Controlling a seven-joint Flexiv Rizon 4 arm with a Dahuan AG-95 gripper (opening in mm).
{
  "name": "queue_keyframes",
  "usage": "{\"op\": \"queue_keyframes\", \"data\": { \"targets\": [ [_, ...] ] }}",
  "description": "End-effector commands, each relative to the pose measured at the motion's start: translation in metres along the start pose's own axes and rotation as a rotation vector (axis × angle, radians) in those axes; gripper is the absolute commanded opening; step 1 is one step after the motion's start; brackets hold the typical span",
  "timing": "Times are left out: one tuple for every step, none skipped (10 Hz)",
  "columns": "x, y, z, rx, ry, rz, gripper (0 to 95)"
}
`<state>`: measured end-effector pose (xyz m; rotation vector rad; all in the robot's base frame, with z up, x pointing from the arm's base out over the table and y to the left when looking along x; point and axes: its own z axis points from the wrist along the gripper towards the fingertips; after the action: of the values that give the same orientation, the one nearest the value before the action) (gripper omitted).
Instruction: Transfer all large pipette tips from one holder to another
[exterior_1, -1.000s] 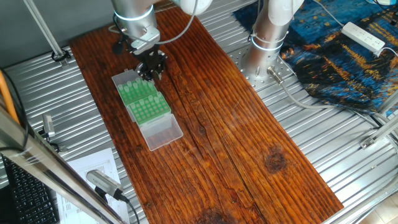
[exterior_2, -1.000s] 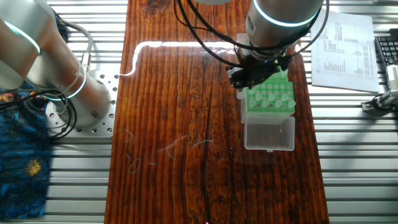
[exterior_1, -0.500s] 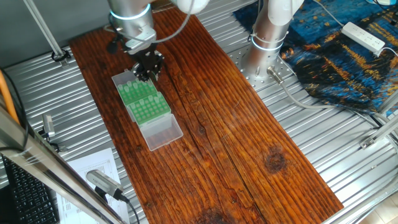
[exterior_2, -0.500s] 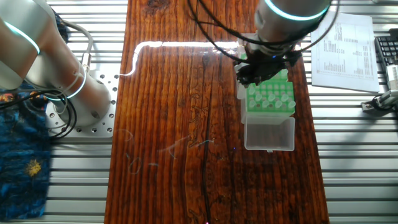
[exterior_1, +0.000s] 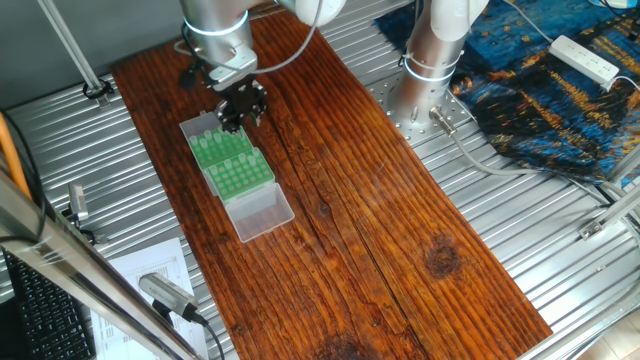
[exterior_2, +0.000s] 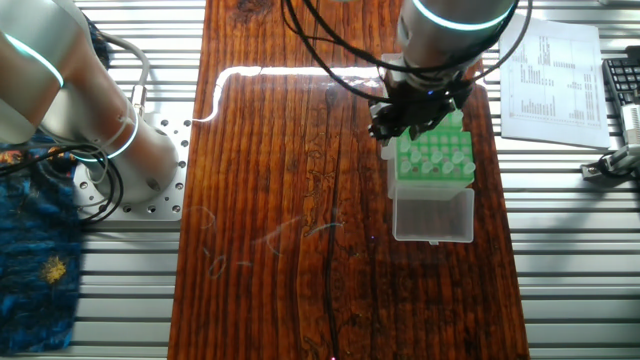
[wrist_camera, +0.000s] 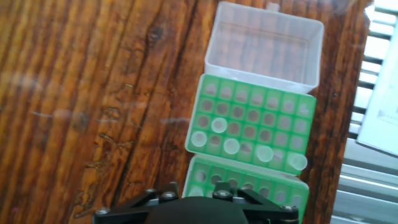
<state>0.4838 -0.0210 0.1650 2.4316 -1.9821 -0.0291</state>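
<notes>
Two green holders lie end to end on the wooden table. In the hand view the farther holder (wrist_camera: 252, 121) has several large pipette tips (wrist_camera: 231, 145) standing in its lower rows, whitish round tops up. The nearer holder (wrist_camera: 249, 180) shows only open holes above the gripper's black body (wrist_camera: 196, 208); no fingers show there. In the fixed views the gripper (exterior_1: 241, 118) (exterior_2: 402, 122) hangs over the end of the green holders (exterior_1: 232, 162) (exterior_2: 433, 155) away from the lid. Its jaws are too dark and small to read.
A clear plastic lid (wrist_camera: 264, 43) (exterior_1: 258, 210) (exterior_2: 433, 215) lies open against the holders' far end. A second arm's base (exterior_1: 430, 70) stands on the metal bench beside the board. Printed paper (exterior_2: 555, 75) lies next to the holders.
The gripper drifted a little sideways over the holders' end half a second ago and has come back to about where it was. The holders and lid have not moved.
</notes>
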Motion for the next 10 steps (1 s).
{"op": "queue_keyframes", "data": {
  "targets": [
    [0.0001,0.0026,0.0015,0.020,0.005,0.017,38.0],
    [0.0006,0.0023,0.0026,0.024,0.003,0.020,38.0],
    [0.0009,0.0021,0.0033,0.030,0.004,0.022,38.0],
    [0.0012,0.0020,0.0040,0.036,0.007,0.027,38.0],
    [0.0013,0.0019,0.0044,0.038,0.006,0.033,38.0],
    [0.0013,0.0019,0.0044,0.041,0.007,0.035,38.0],
    [0.0016,0.0017,0.0052,0.044,0.011,0.037,38.0],
    [0.0019,0.0011,0.0069,0.046,0.010,0.039,38.0],
    [0.0025,0.0008,0.0085,0.046,0.010,0.039,38.0],
    [0.0026,0.0008,0.0090,0.047,0.009,0.040,38.0]
  ]
}}
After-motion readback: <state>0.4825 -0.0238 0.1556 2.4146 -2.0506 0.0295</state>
